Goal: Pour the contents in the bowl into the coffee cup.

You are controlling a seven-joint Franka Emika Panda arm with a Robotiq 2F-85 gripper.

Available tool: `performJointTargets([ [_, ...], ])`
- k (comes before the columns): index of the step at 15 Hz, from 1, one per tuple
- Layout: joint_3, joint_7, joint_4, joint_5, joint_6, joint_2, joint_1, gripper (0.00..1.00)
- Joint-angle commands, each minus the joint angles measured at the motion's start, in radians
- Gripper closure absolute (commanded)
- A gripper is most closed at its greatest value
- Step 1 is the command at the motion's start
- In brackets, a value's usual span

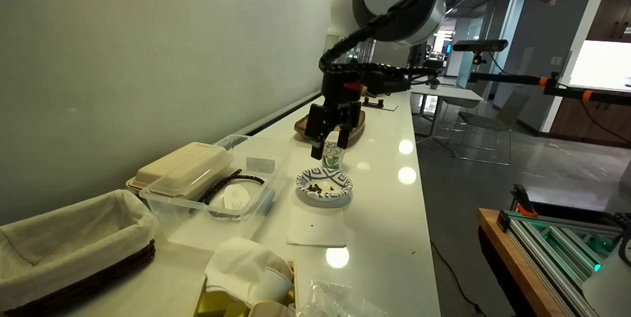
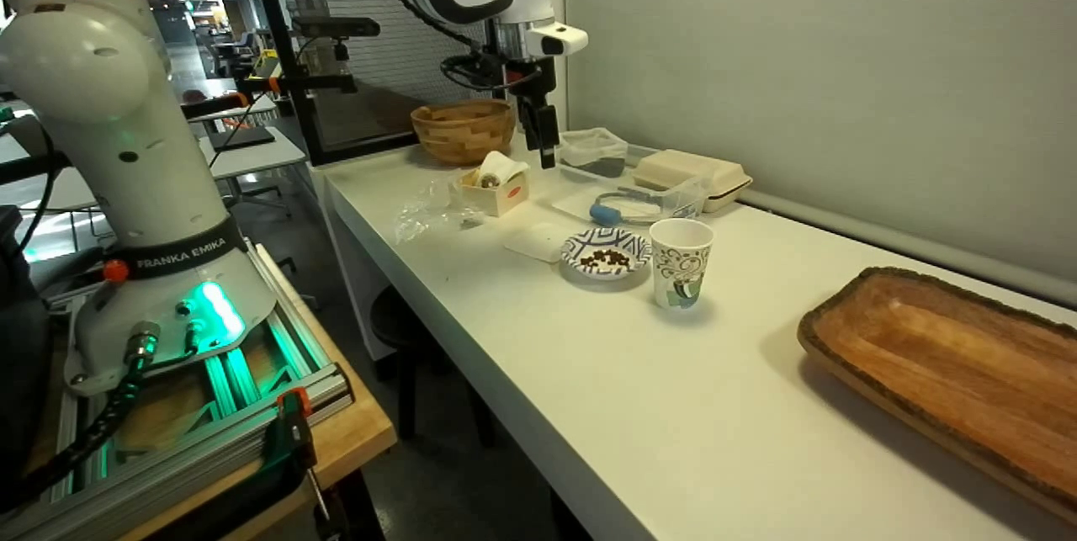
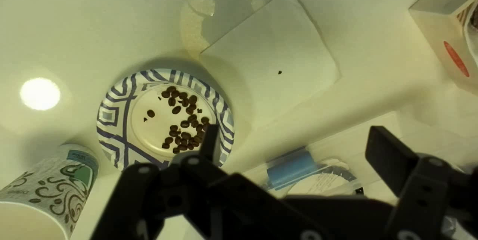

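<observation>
Hanging above the white counter (image 2: 580, 389), the gripper (image 3: 297, 143) has its two black fingers (image 3: 388, 158) spread wide apart, the counter visible between them. The blue-patterned paper bowl (image 3: 149, 131) rests level on the counter, just beside the upright white paper coffee cup (image 2: 682, 263); whether they touch cannot be told. Coffee beans (image 3: 185, 135) lie in the bowl, most of them toward one side — the wrist view lets them be picked out singly, while in both exterior views they shrink to dark specks. A checkered wooden bowl (image 2: 463, 133) shows in an exterior view alone; the brown wooden tray (image 2: 951, 356) is seen in both exterior views but lies outside the wrist view. Readable writing appears on the black collar (image 2: 181, 253) of the robot's base (image 2: 164, 310), where FRANKA EMIKA stands in white capitals. The cup carries dark scrolls, a green cup motif and small lettering too unclear to read. A pale printed piece (image 3: 317, 184) inside the clear plastic container (image 1: 177, 213) bears fine lines of text, illegible too — and an open box (image 3: 435, 42) has a red oval (image 3: 456, 58) on its side.
</observation>
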Motion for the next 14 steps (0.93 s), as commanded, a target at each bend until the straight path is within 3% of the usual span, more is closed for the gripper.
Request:
performJointTargets([
  [1, 0.003, 0.001, 0.002, -0.001, -0.003, -0.001, -0.003, 0.00],
  [9, -0.047, 0.163, 0.080, -0.263, 0.100, 0.172, -0.003, 0.00],
  [14, -0.082, 0.174, 0.143, -0.243, 0.203, 0.312, 0.015, 0.00],
])
